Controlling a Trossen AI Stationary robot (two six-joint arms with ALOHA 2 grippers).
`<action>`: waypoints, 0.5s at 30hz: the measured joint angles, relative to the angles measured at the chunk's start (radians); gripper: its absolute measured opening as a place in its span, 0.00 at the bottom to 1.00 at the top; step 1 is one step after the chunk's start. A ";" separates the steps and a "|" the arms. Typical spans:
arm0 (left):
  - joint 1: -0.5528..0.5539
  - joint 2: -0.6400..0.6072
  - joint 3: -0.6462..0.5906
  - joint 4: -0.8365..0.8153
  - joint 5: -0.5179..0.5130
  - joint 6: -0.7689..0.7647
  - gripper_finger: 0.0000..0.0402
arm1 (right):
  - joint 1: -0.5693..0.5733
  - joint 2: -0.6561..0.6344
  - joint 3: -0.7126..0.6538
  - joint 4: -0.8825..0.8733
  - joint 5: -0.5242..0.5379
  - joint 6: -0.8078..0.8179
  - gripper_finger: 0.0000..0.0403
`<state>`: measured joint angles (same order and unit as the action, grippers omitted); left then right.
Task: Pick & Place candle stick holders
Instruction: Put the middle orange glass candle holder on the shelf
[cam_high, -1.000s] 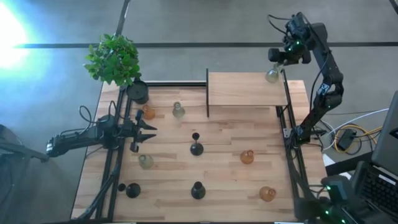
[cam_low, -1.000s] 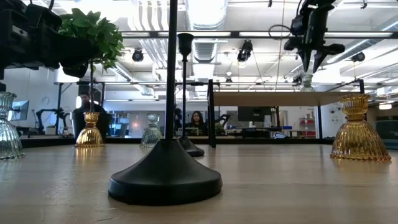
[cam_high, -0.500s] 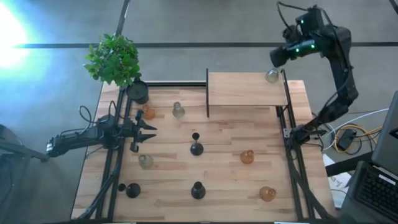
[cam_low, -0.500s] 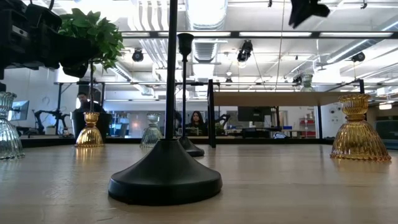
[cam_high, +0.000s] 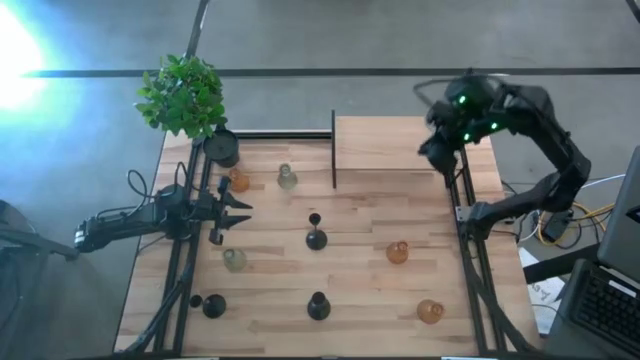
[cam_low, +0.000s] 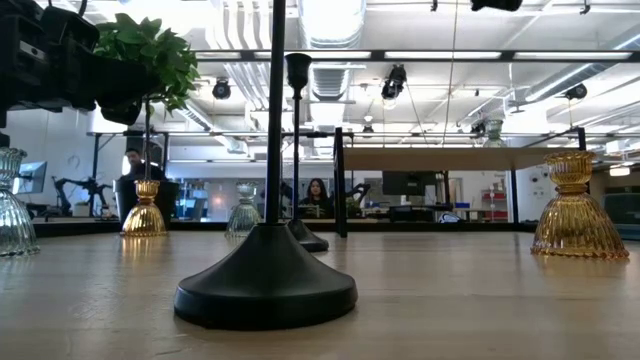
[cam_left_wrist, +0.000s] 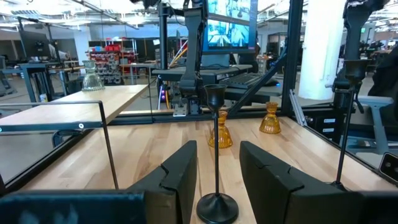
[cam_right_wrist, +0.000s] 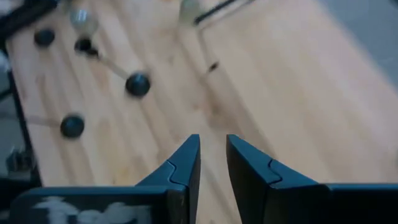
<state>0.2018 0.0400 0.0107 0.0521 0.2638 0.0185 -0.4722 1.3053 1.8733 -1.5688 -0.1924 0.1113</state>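
- The right end effector (cam_right_wrist: 212, 142) hangs over the right side of the raised pale wooden shelf (cam_high: 385, 145). Its two dark fingers are a little apart. Nothing is between them, and they touch nothing.
- The left end effector (cam_left_wrist: 217, 148) waits low over the left side of the wooden worktop (cam_high: 370, 290). Its fingers are apart too, and it holds nothing.
- The left wrist view shows a black candle stick holder with a thin stem and a round base (cam_left_wrist: 216, 186) in the gap between the left fingers. That holder stands farther off, and the fingers do not touch it.
- One small clear glass candle stick holder shaped like a bell (cam_low: 493, 132) stands on the raised shelf. I think this one is done.
- In the high view the right arm hides that spot on the shelf.
- Eight more holders are down on the worktop:
- Near the left arm are an amber glass holder (cam_high: 238, 181), a clear glass holder (cam_high: 287, 178) and another clear one (cam_high: 235, 260).
- In the middle is the tall black holder (cam_high: 316, 236).
- Along the near edge are two more black holders (cam_high: 214, 305) (cam_high: 318, 305).
- On the right side are two amber holders (cam_high: 398, 252) (cam_high: 430, 312).
- So the job looks only just begun, with most of it left to do.
- I think the right arm needs to go for another holder next.
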 joint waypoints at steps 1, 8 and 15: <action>0.000 0.000 0.000 0.000 0.000 0.000 0.31 | 0.031 -0.009 -0.031 0.000 0.001 0.014 0.17; 0.000 0.000 0.000 0.000 0.000 0.000 0.31 | 0.240 -0.078 -0.249 0.017 0.007 0.125 0.17; 0.000 0.000 0.000 0.000 0.000 0.000 0.31 | 0.430 -0.140 -0.459 0.145 0.009 0.234 0.15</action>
<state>0.2017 0.0399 0.0107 0.0521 0.2638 0.0185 -0.0418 1.1654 1.4144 -1.4237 -0.1829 0.3453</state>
